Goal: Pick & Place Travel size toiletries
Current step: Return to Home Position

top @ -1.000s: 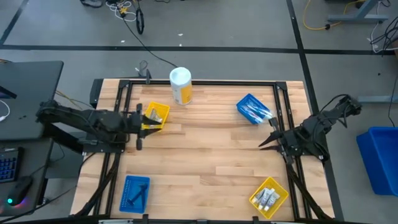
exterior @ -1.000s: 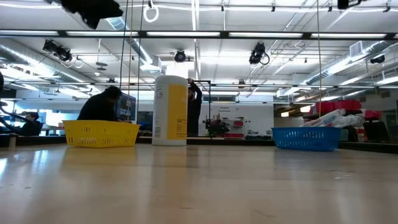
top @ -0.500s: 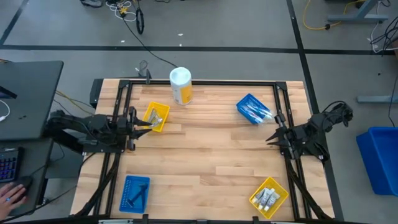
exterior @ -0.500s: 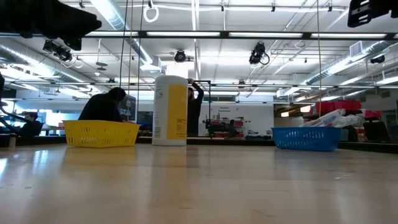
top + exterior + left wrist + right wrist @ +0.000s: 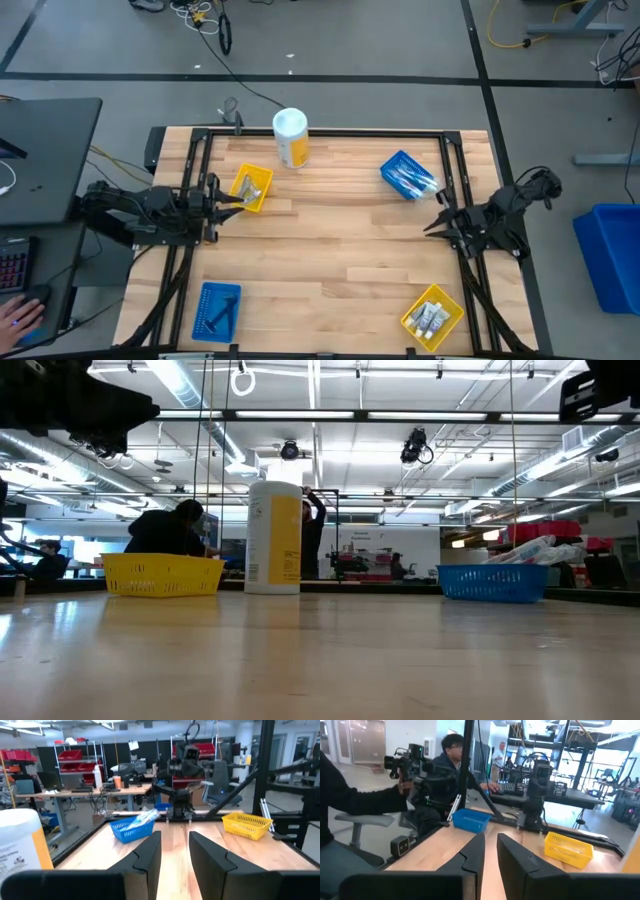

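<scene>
The travel size toiletries lie in four trays. The yellow tray point(image 5: 251, 187) at the far left holds small items. Slim toothbrushes fill the blue tray point(image 5: 407, 176) at the far right. White tubes lie in the yellow tray point(image 5: 433, 316) at the near right. Dark razors lie in the blue tray point(image 5: 217, 308) at the near left. My left gripper point(image 5: 222, 203) point(image 5: 174, 842) hangs level at the left edge, just left of the far yellow tray, open and empty. My right gripper point(image 5: 431, 228) point(image 5: 490, 842) hangs level at the right edge, shut down to a narrow slit, empty.
A big white canister point(image 5: 291, 137) with a yellow label panel stands at the far edge, between the two far trays. The dark frame rails point(image 5: 320, 132) run around the table. The wooden middle point(image 5: 340, 240) is bare. People sit at desks beyond the table, and a hand point(image 5: 18, 318) rests at the lower left.
Both arms have folded back and sunk. My left gripper has drawn away from over the far yellow tray toward the table's left edge and tipped up toward level. My right gripper has pulled back toward the right edge and come down. The trays and canister have stayed put.
</scene>
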